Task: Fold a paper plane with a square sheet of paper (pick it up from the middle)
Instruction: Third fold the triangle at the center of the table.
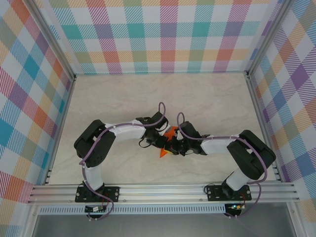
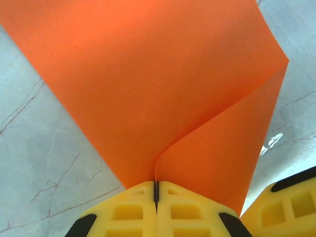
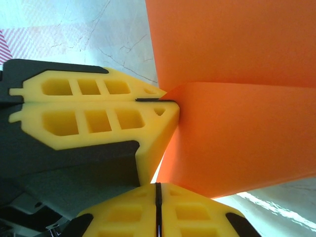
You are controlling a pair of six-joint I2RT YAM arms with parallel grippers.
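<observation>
The square sheet of paper point(image 1: 171, 133) is bright orange and hangs bent between my two grippers above the middle of the table. My left gripper point(image 2: 156, 185) is shut on it, and the sheet point(image 2: 148, 84) fans out from the closed yellow jaws in two curved flaps. My right gripper point(image 3: 158, 187) is shut too, and the lower corner of the sheet point(image 3: 237, 133) runs down into its seam. The left gripper's fingers point(image 3: 98, 111) pinch the fold right beside it. In the top view the left gripper point(image 1: 164, 141) and right gripper point(image 1: 174, 146) almost touch. The paper plane is not finished yet.
A pale marbled table point(image 1: 148, 94) lies under the arms, walled by checked panels and metal frame posts point(image 1: 254, 94). An aluminium rail point(image 1: 163, 190) carries both arm bases at the near edge. The right gripper's finger point(image 2: 291, 202) shows close beside the left jaws.
</observation>
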